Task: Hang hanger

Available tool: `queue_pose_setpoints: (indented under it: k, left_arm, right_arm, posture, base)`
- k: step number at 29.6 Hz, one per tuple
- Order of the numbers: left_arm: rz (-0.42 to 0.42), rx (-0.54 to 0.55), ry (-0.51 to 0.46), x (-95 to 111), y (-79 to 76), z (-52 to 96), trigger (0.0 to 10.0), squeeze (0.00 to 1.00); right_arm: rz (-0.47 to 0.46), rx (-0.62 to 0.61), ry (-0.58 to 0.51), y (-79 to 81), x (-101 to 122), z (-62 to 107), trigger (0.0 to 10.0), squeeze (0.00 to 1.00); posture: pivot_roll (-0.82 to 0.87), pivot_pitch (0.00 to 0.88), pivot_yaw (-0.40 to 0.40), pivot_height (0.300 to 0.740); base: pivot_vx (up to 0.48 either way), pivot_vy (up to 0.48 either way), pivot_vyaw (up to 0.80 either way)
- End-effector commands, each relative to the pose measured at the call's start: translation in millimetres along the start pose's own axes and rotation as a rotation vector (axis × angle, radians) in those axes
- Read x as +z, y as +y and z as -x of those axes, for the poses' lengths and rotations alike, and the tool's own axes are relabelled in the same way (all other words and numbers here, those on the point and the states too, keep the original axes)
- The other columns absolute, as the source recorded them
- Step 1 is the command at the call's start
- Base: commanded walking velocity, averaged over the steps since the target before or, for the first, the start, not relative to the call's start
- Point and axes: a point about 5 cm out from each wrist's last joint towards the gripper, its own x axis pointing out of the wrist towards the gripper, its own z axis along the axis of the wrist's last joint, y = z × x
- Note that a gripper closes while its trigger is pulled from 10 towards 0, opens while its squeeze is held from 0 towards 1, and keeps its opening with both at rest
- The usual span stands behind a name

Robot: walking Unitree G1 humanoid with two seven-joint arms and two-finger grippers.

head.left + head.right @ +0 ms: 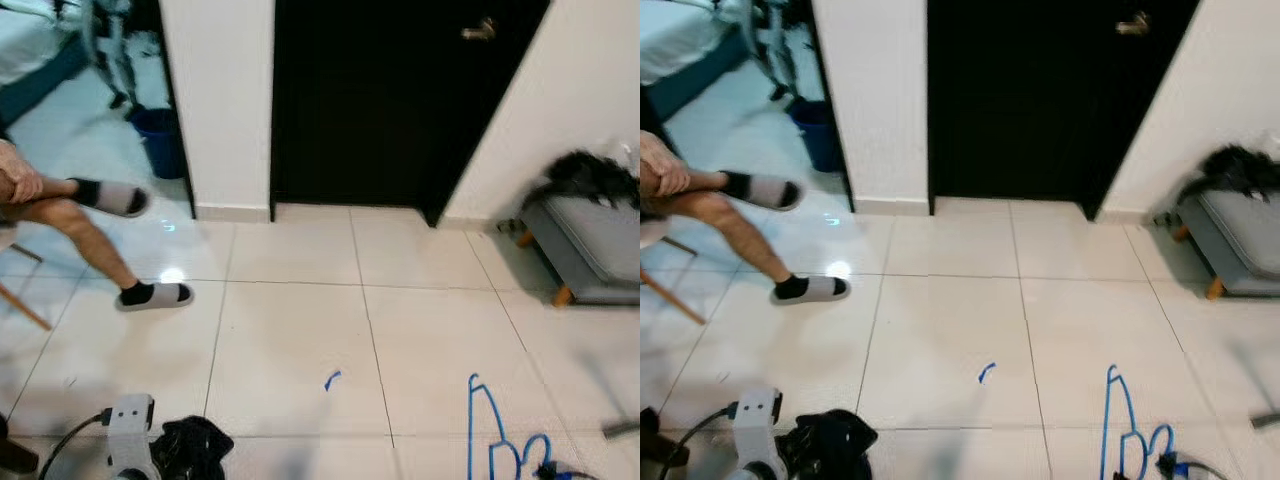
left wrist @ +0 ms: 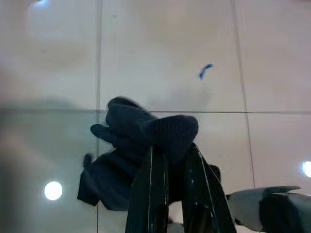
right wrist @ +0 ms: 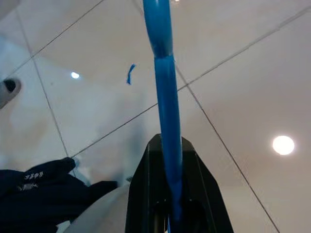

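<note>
Two loads are in my tools at the bottom of the head views. My right tool (image 3: pixel 170 194) is clenched on the blue hanger (image 1: pixel 490 430), whose bar runs up between the fingers in the right wrist view; in the head view it stands low on my right, above the pale tiled floor (image 1: pixel 300 330). My left tool (image 2: pixel 170 194) is clenched on a dark garment (image 2: pixel 141 145), bunched and drooping beside the white wrist (image 1: pixel 130 425).

Next out, a small blue scrap (image 1: pixel 332 379) lies on the tile ahead, well apart from both arms. To my left sits a person, legs crossed, one slippered foot (image 1: pixel 155 294) on the floor. To my right stands a grey bench (image 1: pixel 590 255) with something black heaped on it. Farthest off are the white wall and a black door (image 1: pixel 400 100).

No rail or hook shows yet, so I judge the hanging still lies ahead. Risks: the hanger is thin and could pivot in the grip if it knocks the bench or door frame; the garment hangs loose and could slide free; veering left could clip the person's foot. The open lane runs straight up the middle tiles.
</note>
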Motion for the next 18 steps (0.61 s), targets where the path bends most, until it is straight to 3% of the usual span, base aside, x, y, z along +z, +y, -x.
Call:
queue_pose_setpoints:
  k: [1, 18]
  left_arm:
    - [0.002, -0.006, 0.003, -3.7, -2.1, 1.0, 10.0, 0.0]
    - [0.0, -0.002, 0.001, -2.6, -1.5, 0.1, 10.0, 0.0]
  right_arm:
    - [-0.011, -0.018, 0.009, -4.6, -2.2, 3.1, 10.0, 0.0]
    - [-0.011, -0.019, 0.008, -3.4, -1.9, 1.8, 10.0, 0.0]
  posture:
    - [0.06, 0.114, -0.034, 0.74]
    - [0.06, 0.111, -0.033, 0.74]
  base:
    - [0.0, 0.0, -0.8]
    - [0.0, 0.0, -0.8]
